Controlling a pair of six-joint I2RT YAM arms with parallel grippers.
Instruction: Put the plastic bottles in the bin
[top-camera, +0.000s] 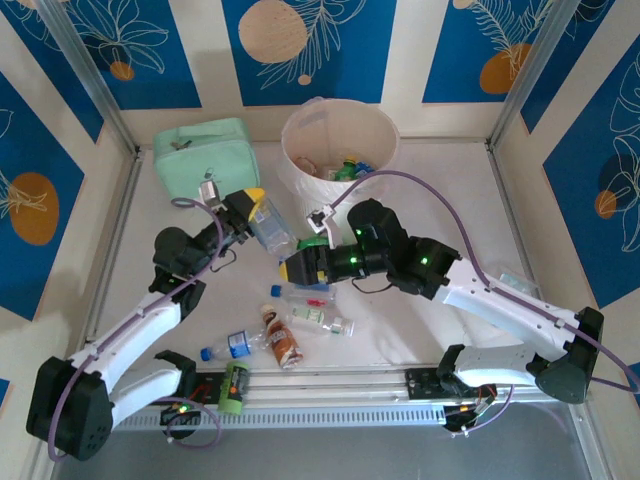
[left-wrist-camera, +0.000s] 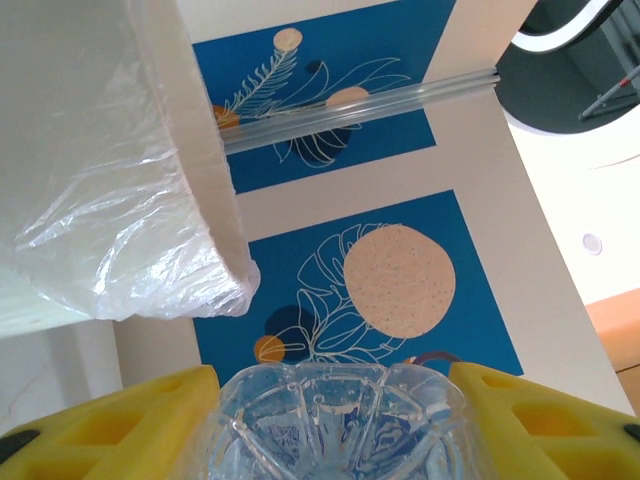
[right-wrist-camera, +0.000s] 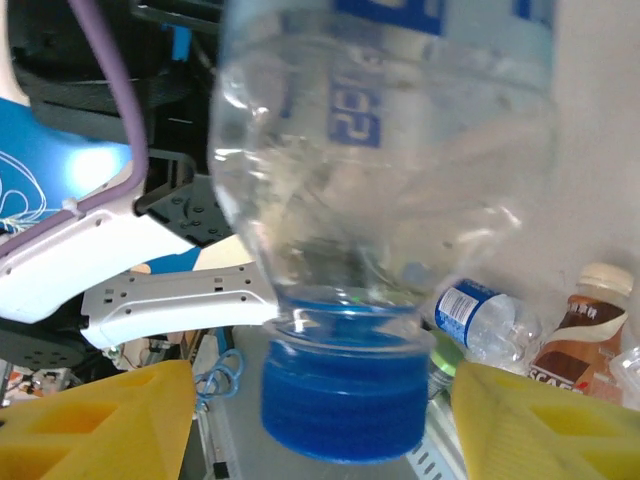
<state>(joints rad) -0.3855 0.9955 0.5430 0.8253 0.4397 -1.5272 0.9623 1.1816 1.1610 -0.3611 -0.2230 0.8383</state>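
Observation:
My left gripper (top-camera: 252, 208) is shut on a clear plastic bottle (top-camera: 270, 226), held above the table just left of the bin (top-camera: 300, 125). In the left wrist view the bottle's ribbed base (left-wrist-camera: 335, 425) sits tight between the yellow fingers (left-wrist-camera: 120, 420), with the bin's lined wall (left-wrist-camera: 100, 150) at the upper left. My right gripper (top-camera: 298, 268) is around the blue cap (top-camera: 276, 291) of the same bottle. In the right wrist view that cap (right-wrist-camera: 340, 400) lies between the yellow fingers (right-wrist-camera: 100, 420) with a gap on each side, so the jaws are open. Several bottles (top-camera: 350, 168) lie inside the bin.
A blue-labelled bottle (top-camera: 232, 345), a brown bottle (top-camera: 283, 340) and a small clear bottle (top-camera: 325, 318) lie near the front. A green-capped bottle (top-camera: 233, 385) rests on the front rail. The mint-green pouch (top-camera: 200, 150) sits at the back left, beside the bin.

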